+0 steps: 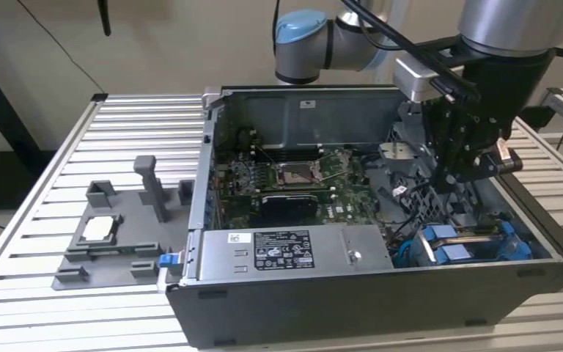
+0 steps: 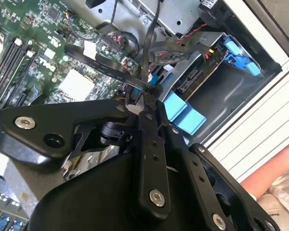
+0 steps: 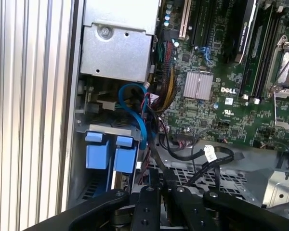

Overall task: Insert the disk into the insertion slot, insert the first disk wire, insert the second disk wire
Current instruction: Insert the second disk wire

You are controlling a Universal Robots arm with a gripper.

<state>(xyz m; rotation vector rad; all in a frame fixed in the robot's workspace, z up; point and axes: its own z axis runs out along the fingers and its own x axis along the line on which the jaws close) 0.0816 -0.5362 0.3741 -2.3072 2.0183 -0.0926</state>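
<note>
The slatted tabletop carries an open computer case, its motherboard exposed and a grey power supply box along the near wall. In the case's corner at the exterior view's right, the insertion slot already holds the disk in its blue carrier, so the first step looks done. The gripper hangs inside the case above that corner, its jaws closed on a thin black disk wire, seen in the second wrist view. Both wire insertions appear unfinished; I cannot tell which wire this is.
</note>
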